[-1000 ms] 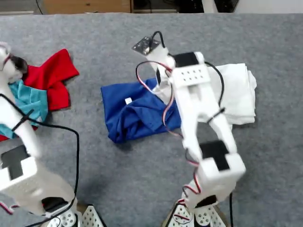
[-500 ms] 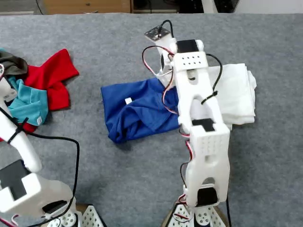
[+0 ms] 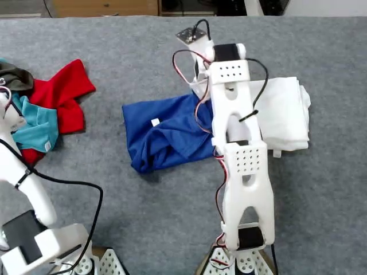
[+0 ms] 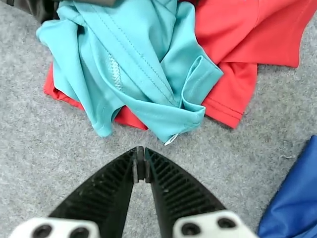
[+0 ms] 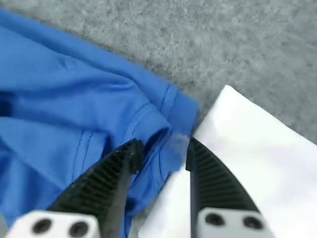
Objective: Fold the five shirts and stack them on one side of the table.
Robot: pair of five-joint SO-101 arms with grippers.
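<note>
A grey bench (image 3: 114,46) with shirts in three spots. In the middle, a crumpled blue shirt (image 3: 163,134), loosely bunched, with a small white tag (image 3: 155,122) on top. Touching its corner on the far right, a folded white shirt (image 3: 287,114), flat, toward the right side of the bench. At the left edge, a heap: red shirt (image 3: 63,94) underneath, teal shirt (image 4: 143,64) rumpled over it, and a dark grey-brown shirt (image 3: 14,73) at the far end.

Right claw (image 5: 162,148) spread apart, down at the hemmed corner of the blue shirt, at the junction of blue cloth and white shirt. One side over blue fabric, the other by the white shirt's edge, the blue hem between them, not clamped. Right arm (image 3: 238,143) stretched out from the near edge of the bench, above the line between the blue and white shirts.

Left claw (image 4: 140,171) pressed together, gripping nothing, above bare bench just short of the teal shirt's nearest fold. Left arm (image 3: 26,189) along the left edge of the bench, close to the heap. Blue shirt well apart from the heap, bare grey surface between.
</note>
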